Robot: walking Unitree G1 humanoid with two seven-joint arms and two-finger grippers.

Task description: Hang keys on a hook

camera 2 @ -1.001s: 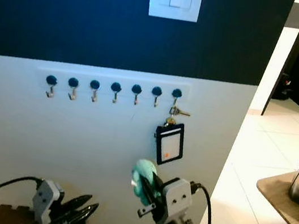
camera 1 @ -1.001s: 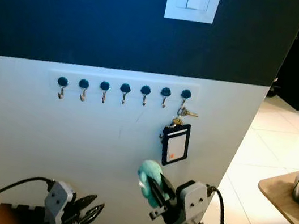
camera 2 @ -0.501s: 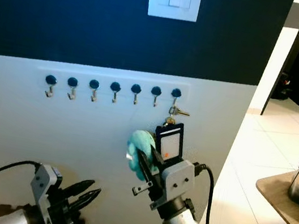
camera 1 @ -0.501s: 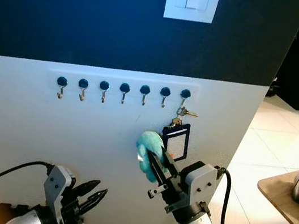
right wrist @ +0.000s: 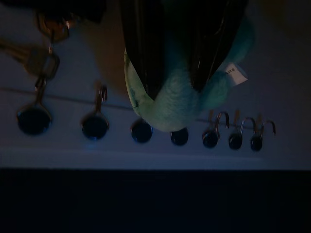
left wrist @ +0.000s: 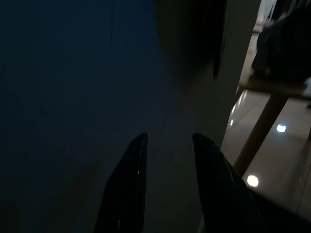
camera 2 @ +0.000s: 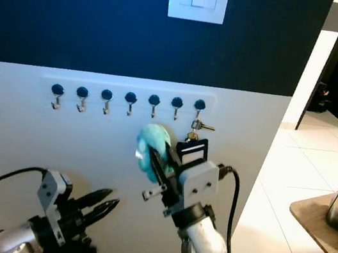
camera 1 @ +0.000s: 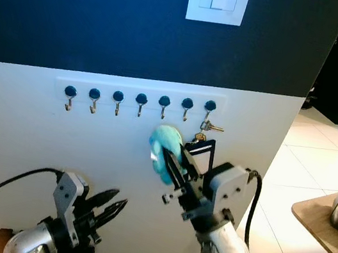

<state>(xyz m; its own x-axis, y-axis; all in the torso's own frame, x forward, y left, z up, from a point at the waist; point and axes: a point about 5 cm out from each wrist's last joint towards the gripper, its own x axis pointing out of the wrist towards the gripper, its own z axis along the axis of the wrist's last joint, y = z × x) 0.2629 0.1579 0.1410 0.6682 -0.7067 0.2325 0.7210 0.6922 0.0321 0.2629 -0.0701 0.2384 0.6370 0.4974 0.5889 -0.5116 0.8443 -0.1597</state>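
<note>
Plush keychain (camera 1: 163,152) upright, clamped in right gripper (camera 1: 171,162), below hooks (camera 1: 140,103).

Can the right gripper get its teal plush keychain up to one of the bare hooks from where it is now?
Probably yes. The right gripper, shut on the teal plush keychain, sits just below the hook rail, under a bare hook, with nothing between them. The hanging badge holder is beside it, off to the right.

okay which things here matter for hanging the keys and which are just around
For the job: right gripper clamping the fluffy teal keychain; row of blue-capped metal wall hooks.
Just around: black badge holder with keys on the last hook; white light switch; wooden table; empty left gripper.
</note>
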